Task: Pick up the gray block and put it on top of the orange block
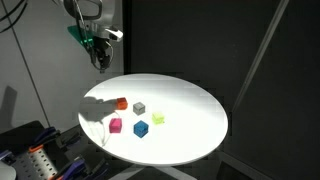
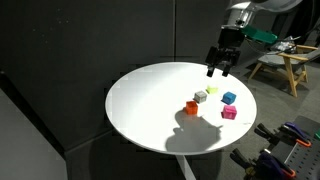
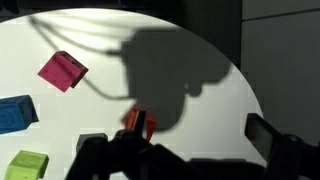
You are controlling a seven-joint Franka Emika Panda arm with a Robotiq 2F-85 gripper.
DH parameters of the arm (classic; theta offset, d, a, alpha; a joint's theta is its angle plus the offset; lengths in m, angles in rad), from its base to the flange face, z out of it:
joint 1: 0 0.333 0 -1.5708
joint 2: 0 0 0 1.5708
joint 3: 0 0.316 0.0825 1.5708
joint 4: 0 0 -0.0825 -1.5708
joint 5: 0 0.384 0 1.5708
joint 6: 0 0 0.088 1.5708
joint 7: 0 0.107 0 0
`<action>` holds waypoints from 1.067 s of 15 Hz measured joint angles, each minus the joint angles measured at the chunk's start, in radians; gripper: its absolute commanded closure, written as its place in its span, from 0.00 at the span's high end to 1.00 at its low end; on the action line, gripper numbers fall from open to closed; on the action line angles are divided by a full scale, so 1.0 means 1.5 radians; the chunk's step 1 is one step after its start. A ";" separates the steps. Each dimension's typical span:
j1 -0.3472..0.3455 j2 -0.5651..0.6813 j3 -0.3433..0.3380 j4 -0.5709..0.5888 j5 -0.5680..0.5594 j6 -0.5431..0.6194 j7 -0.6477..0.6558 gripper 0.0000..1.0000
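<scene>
The gray block (image 1: 140, 107) sits near the middle of the round white table (image 1: 190, 140), between the orange block (image 1: 122, 103) and a yellow-green block. Both also show in an exterior view, gray block (image 2: 201, 97) and orange block (image 2: 191, 108). My gripper (image 1: 100, 58) hangs open and empty, high above the table's edge and well away from the blocks; it also shows in an exterior view (image 2: 218, 68). In the wrist view the gripper (image 3: 198, 140) is open. The orange block (image 3: 137, 123) peeks out in shadow. A dark shape (image 3: 90, 142) beside it looks like the gray block.
A yellow-green block (image 1: 158, 118), a blue cube (image 1: 141, 128) and a pink cube (image 1: 116, 126) lie close by. They show in the wrist view too: pink (image 3: 62, 70), blue (image 3: 12, 113), yellow-green (image 3: 27, 163). The arm's shadow falls across the table. Dark curtains stand behind.
</scene>
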 measured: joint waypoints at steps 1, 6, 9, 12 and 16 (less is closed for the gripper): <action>-0.005 0.002 0.000 0.000 -0.004 0.013 0.001 1.00; -0.038 0.015 0.000 0.002 -0.063 0.096 0.016 1.00; -0.055 0.032 0.000 0.002 -0.110 0.150 0.029 1.00; -0.070 0.058 0.000 0.004 -0.146 0.201 0.041 1.00; -0.086 0.102 -0.005 0.022 -0.191 0.227 0.079 1.00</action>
